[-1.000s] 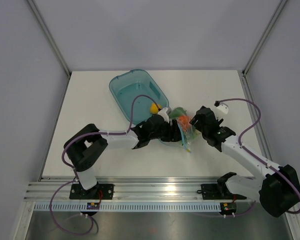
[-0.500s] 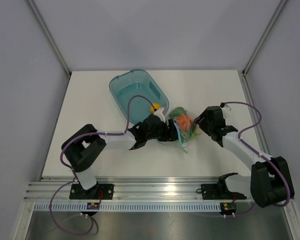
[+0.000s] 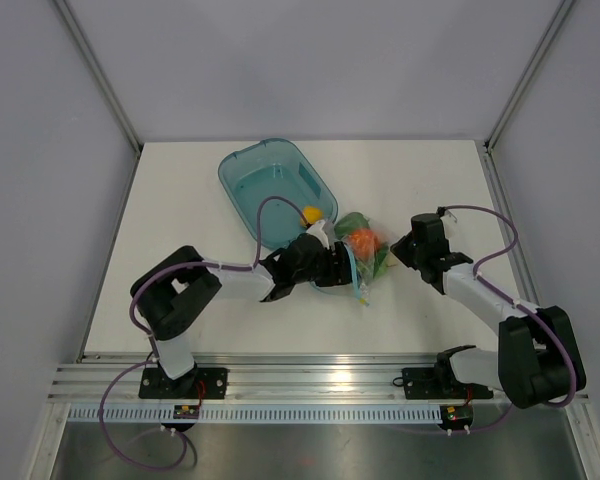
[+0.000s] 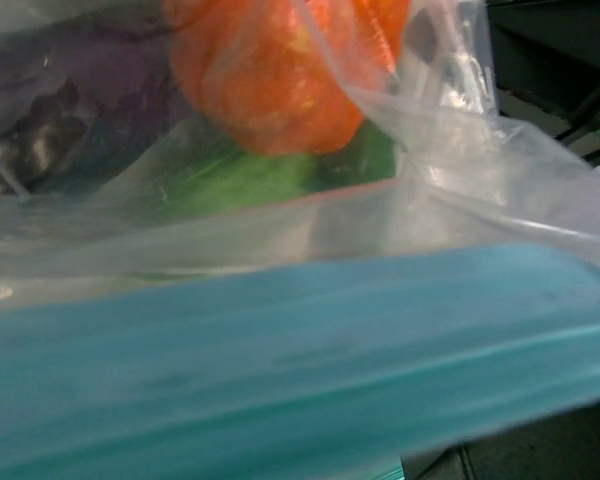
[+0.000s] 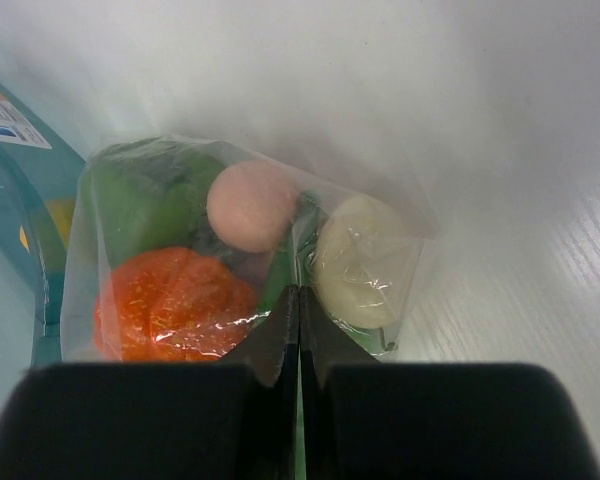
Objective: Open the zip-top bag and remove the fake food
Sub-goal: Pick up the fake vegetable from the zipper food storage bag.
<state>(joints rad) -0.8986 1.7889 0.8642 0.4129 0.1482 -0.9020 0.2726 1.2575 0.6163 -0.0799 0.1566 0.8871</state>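
Note:
The clear zip-top bag lies on the table between my two grippers, its teal zip strip toward the left arm. Fake food fills it: an orange piece, a green pepper, a pinkish piece and a whitish piece. My right gripper is shut on the bag's closed end. My left gripper is at the zip end. Its wrist view is filled by the zip strip, which hides its fingers. Behind the strip show the orange piece, a green piece and the purple eggplant.
A rigid translucent teal tub stands just behind the bag, with a yellow lemon at its near corner. The tub's wall shows left of the bag in the right wrist view. Side walls stand at the table's left and right edges.
My right gripper has come in to the bag's right end and its jaws have closed. The bag and the left gripper have shifted slightly left.

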